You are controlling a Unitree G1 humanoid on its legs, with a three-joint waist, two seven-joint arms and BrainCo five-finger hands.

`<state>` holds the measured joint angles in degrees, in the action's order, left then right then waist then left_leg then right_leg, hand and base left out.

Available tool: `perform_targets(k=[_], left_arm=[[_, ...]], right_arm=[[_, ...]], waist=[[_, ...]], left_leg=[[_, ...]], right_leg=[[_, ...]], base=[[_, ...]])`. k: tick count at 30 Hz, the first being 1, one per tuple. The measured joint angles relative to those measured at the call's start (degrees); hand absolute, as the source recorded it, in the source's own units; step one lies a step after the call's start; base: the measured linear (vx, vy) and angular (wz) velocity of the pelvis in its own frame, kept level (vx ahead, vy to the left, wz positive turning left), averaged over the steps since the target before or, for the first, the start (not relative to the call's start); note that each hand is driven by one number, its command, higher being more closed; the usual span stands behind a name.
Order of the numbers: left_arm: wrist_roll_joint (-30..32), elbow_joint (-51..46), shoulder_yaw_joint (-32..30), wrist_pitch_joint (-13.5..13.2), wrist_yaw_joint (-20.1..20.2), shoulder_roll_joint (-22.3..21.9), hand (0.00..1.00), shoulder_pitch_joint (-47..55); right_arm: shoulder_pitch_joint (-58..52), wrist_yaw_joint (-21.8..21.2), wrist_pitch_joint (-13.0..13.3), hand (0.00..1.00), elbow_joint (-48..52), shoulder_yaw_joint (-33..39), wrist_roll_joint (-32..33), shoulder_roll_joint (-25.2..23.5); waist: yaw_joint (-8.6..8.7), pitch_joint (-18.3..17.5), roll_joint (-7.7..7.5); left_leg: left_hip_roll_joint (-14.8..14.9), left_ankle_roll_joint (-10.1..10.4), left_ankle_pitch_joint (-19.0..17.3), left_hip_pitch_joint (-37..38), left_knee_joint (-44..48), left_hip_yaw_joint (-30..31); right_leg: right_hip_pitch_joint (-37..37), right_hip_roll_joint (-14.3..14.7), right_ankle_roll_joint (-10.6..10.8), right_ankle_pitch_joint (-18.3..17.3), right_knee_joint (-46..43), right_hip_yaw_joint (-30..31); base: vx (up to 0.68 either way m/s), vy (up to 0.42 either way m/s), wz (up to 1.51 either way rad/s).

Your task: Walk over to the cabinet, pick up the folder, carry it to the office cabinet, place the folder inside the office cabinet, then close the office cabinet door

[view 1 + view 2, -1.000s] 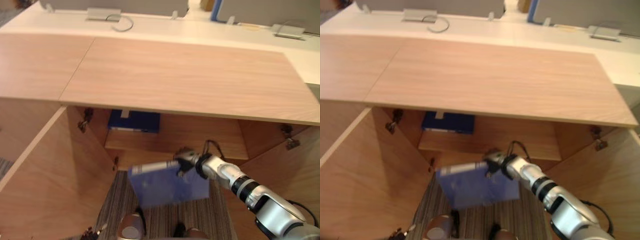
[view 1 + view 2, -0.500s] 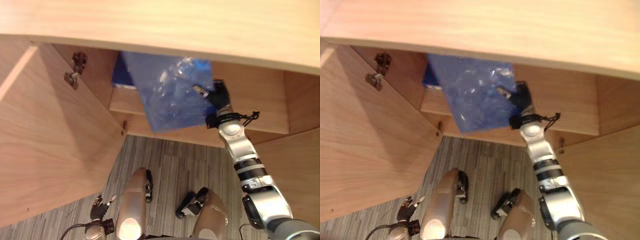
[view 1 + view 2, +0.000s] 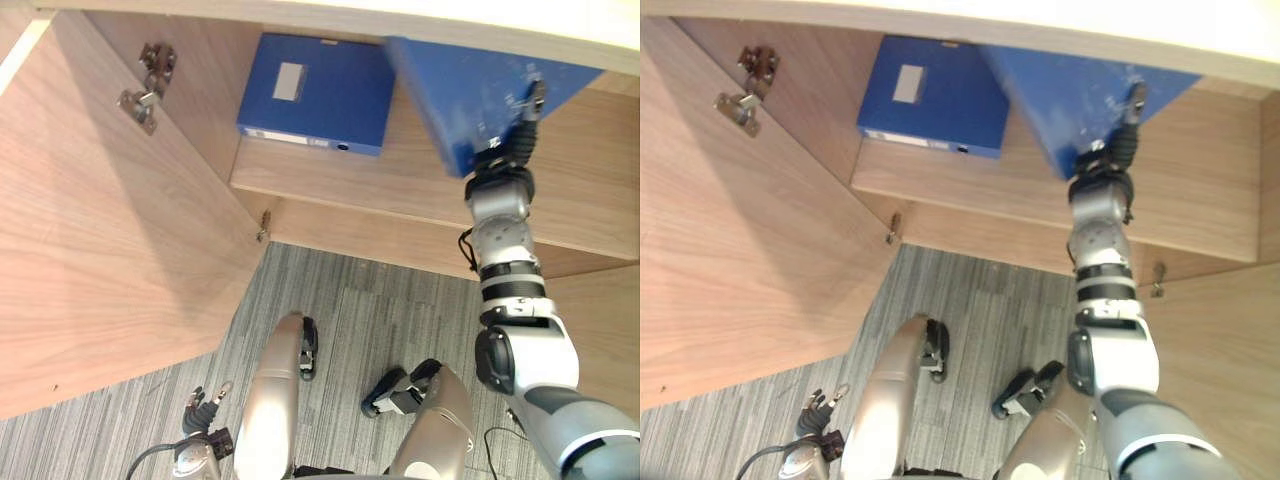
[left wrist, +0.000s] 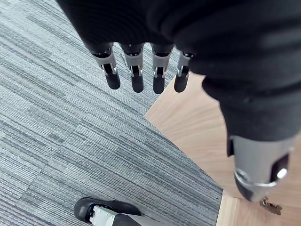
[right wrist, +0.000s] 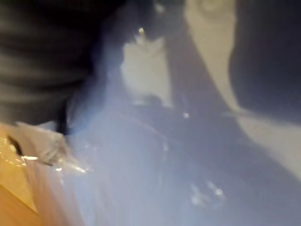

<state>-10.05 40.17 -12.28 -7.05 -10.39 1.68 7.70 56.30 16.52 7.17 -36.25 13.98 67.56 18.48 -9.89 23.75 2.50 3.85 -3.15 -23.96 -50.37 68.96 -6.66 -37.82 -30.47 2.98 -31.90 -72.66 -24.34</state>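
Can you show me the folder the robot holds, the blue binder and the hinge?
folder (image 3: 455, 95): left eye view, its blue cover.
blue binder (image 3: 320, 100): left eye view, its flat front.
hinge (image 3: 140, 100): left eye view, its metal plate.

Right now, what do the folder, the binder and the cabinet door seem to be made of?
Folder: probably thin glossy plastic; small glints speckle its blue face.
Binder: likely matt-covered board; stiff edges, even blue, pale label.
Cabinet door: wood-grain panel, matt; veneer or laminate, cannot tell.
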Motion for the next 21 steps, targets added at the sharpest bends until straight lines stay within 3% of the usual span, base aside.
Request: perform_targets(k=[1,3,8,17,21], left_arm=[[0.0,-0.3,0.1,0.0,0.0,-0.3,0.00,0.0],[0.0,-0.5,0.2,0.2,-0.5,-0.9,0.00,0.0],[0.0,-0.8,0.1,1.0,-1.8,-1.2,0.00,0.0],[0.0,-2.7,-1.1,1.7,-3.8,-1.3,0.00,-0.2],[-2.5,-2.8,-5.7,1.8,-5.4,-1.1,0.00,-1.1]], right_arm=[[0.7,0.1,1.0,1.00,-0.1,1.0,2.1,0.0],[4.2,0.9,5.4,1.00,-2.8,4.7,7.2,0.7],[8.0,4.5,7.7,1.00,-6.3,6.4,9.9,3.6],[16.9,8.3,6.3,1.00,-13.5,5.6,9.8,7.5],[19.2,8.6,5.6,1.00,-14.9,4.4,9.8,8.6]], waist=[[-0.22,0.1,0.21],[-0.50,0.2,0.60],[-0.68,0.4,0.97],[-0.68,1.2,3.60],[-0.50,1.3,4.13]], left_leg=[[-0.2,0.0,0.0,-0.1,0.0,0.1],[-1.0,0.0,0.3,-0.4,0.0,0.2],[-1.3,0.1,0.4,-0.7,0.0,0.4],[-1.6,0.1,1.2,-3.2,1.0,0.9],[-1.5,0.3,1.7,-5.0,1.4,0.9]], right_leg=[[0.1,-0.2,0.1,0.0,0.0,-0.2],[0.2,-1.1,0.3,-0.2,-0.4,-0.5],[0.2,-1.2,0.4,-0.4,-0.4,-0.8],[-2.0,-1.8,-0.2,-0.7,-2.2,-0.6],[-4.2,-1.8,-0.6,-0.9,-3.3,-0.1]], base=[[0.05,-0.012,0.23],[0.04,-0.013,0.19],[0.01,-0.004,0.02],[0.01,-0.024,0.04],[0.00,-0.016,0.01]])
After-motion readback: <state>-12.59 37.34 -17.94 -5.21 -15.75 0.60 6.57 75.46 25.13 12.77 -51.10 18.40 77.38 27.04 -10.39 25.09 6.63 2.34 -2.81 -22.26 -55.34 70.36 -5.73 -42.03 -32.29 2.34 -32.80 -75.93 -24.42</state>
